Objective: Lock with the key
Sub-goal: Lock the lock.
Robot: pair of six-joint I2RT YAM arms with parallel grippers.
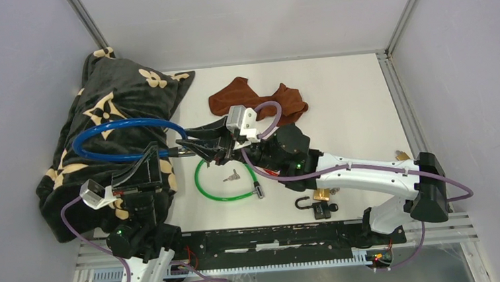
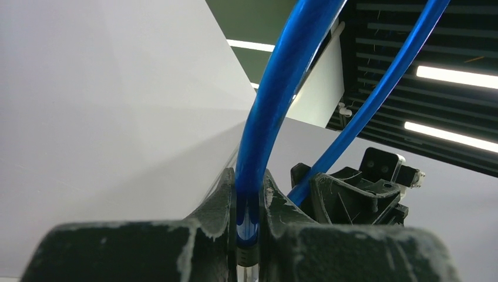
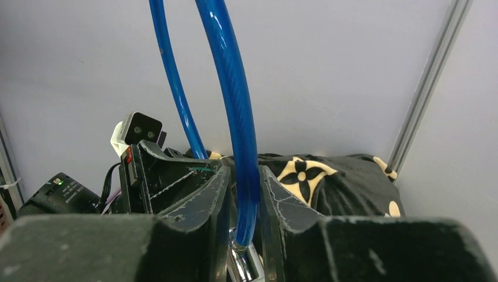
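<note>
A blue cable lock (image 1: 125,126) arches in a loop above the black patterned cushion (image 1: 113,101). My left gripper (image 1: 156,156) is shut on one end of it; the left wrist view shows the cable (image 2: 276,100) with a black collar pinched between the fingers (image 2: 226,202). My right gripper (image 1: 190,145) is opening around the other end; the right wrist view shows the cable (image 3: 235,106) and its metal tip (image 3: 241,261) between the jaws. The two grippers face each other, close together. A small bunch of keys (image 1: 232,177) lies on the table below the right wrist.
A green cable lock (image 1: 212,190) circles the keys. A brown cloth (image 1: 257,98) lies at the back centre. A black padlock (image 1: 320,207) and a brass padlock (image 1: 321,194) lie by the right arm, another brass lock (image 1: 402,155) at the right edge. Grey walls surround the table.
</note>
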